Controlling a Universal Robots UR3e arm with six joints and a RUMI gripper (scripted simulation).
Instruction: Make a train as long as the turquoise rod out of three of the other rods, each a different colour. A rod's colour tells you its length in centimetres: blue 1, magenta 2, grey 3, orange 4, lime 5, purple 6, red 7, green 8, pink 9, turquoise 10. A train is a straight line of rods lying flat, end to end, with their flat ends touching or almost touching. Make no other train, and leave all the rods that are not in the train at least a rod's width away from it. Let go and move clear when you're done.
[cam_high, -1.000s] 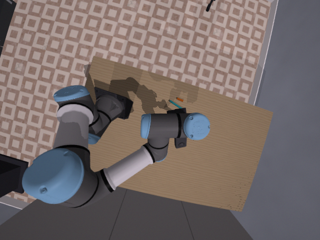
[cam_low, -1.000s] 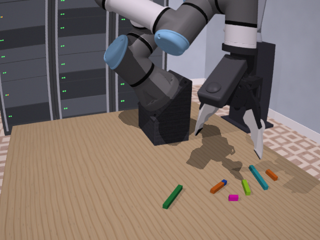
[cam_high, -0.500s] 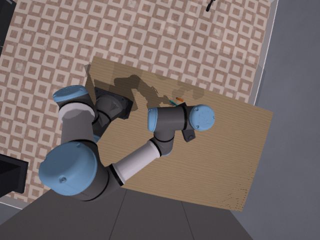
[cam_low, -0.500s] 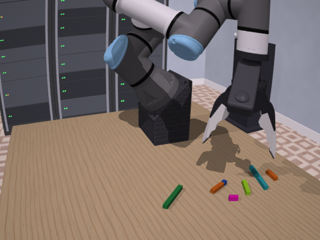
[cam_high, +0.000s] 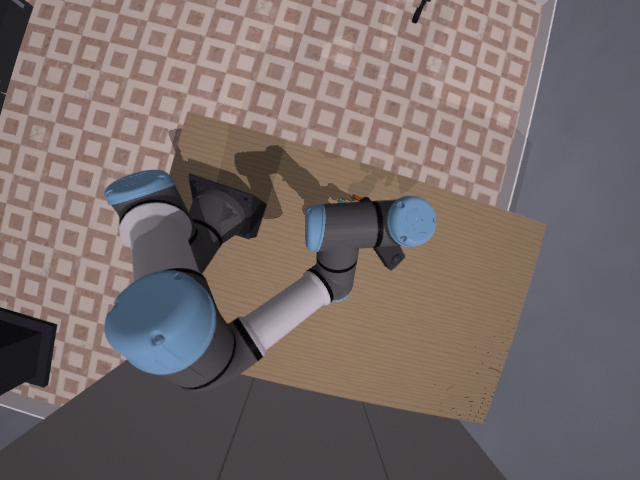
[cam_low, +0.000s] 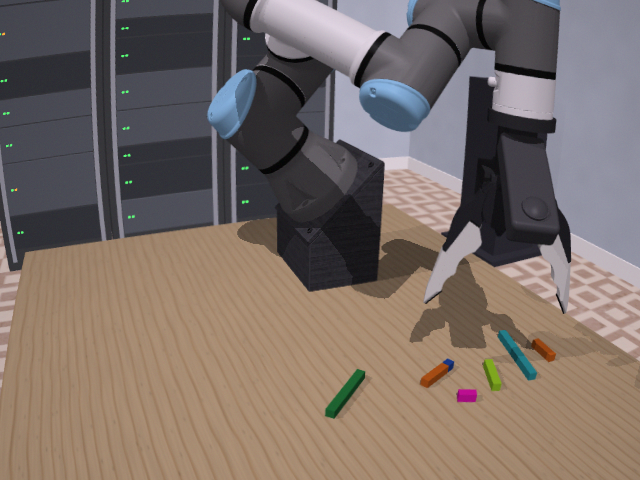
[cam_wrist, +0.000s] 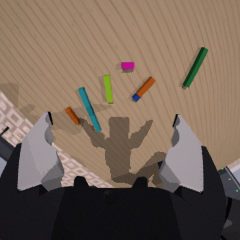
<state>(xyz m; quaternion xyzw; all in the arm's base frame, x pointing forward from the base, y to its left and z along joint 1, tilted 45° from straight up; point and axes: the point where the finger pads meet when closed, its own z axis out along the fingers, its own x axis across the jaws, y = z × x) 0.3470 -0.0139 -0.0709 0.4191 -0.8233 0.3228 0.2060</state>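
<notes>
Blue rod (cam_low: 448, 363) touches our orange rod (cam_low: 434, 375) end to end; lime rod (cam_low: 492, 374) remains; gripper (cam_low: 497, 293) hangs spread apart, holding nothing.

Seven rods are seen on the wooden table (cam_low: 155, 335), lower right: green (cam_low: 344, 393), two orange, blue, magenta, lime, turquoise.

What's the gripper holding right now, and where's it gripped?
Nothing. The gripper hangs open above the table, fingers spread wide, with every rod lying below it.

Claw (cam_low: 496, 304) open, empty, above turquoise rod (cam_low: 516, 354)
</notes>
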